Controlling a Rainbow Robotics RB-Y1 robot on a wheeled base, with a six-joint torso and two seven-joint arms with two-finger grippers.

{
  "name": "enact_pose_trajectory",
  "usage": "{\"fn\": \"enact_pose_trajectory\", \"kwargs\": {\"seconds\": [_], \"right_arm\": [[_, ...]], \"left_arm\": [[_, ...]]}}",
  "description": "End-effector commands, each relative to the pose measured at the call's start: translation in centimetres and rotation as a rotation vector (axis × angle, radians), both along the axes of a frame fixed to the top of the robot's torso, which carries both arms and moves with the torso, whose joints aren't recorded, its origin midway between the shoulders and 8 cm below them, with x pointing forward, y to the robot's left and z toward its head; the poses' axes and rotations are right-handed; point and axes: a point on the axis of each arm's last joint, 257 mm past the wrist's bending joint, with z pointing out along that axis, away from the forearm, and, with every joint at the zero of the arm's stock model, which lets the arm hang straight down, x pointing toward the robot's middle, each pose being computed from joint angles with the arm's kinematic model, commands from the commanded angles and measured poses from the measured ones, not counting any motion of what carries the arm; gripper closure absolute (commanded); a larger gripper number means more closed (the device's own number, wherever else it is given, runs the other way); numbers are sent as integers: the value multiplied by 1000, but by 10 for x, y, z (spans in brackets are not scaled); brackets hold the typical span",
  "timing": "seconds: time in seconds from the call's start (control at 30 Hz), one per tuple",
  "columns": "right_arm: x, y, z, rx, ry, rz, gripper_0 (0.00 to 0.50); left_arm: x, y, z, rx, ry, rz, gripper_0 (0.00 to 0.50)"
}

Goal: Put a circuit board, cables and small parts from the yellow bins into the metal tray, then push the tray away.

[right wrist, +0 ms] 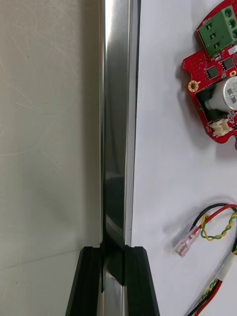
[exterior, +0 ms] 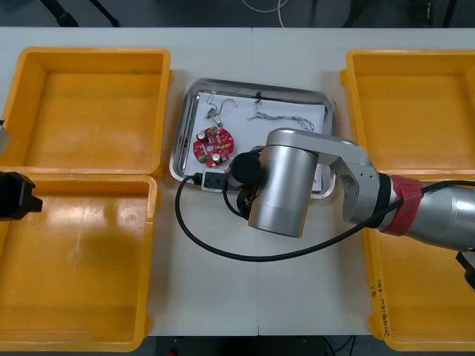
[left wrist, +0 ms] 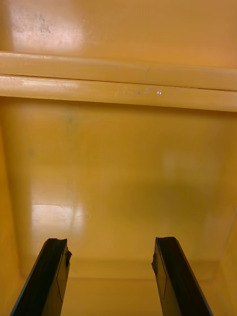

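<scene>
Below, we see the right gripper point(right wrist: 112, 251) clamped on the near rim of the metal tray point(exterior: 260, 84), the shiny edge held between its two black fingers. The tray sits on the counter point(exterior: 223, 297) between the yellow bins. Inside it, on the white lining, lies a round red circuit board point(exterior: 214, 144) with a green terminal block point(right wrist: 217, 30). Near it is a red and yellow cable point(right wrist: 217, 222) ending in a small clear connector point(right wrist: 185, 244). The left gripper point(left wrist: 111, 244) hangs over the near left bin point(exterior: 74, 326), its fingers wide apart on nothing. A small label point(exterior: 378, 297) on the near right bin's rim is too small for us to read.
</scene>
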Motion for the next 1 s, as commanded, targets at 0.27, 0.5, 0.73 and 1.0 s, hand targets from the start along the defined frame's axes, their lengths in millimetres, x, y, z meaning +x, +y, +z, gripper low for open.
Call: {"fn": "enact_pose_trajectory", "kwargs": {"seconds": [0.27,0.5,0.73,1.0], "right_arm": [[33,-13,20,-22,1,-20,500],[52,-8,27,-27,-24,-20,500],[67,-1,31,4,-53,7,500],[73,12,42,-24,-94,99,500]], "left_arm": [[-6,11,9,84,-7,-84,0],[-6,11,9,84,-7,-84,0],[-6,11,9,84,-7,-84,0],[-6,11,9,84,-7,-84,0]]}}
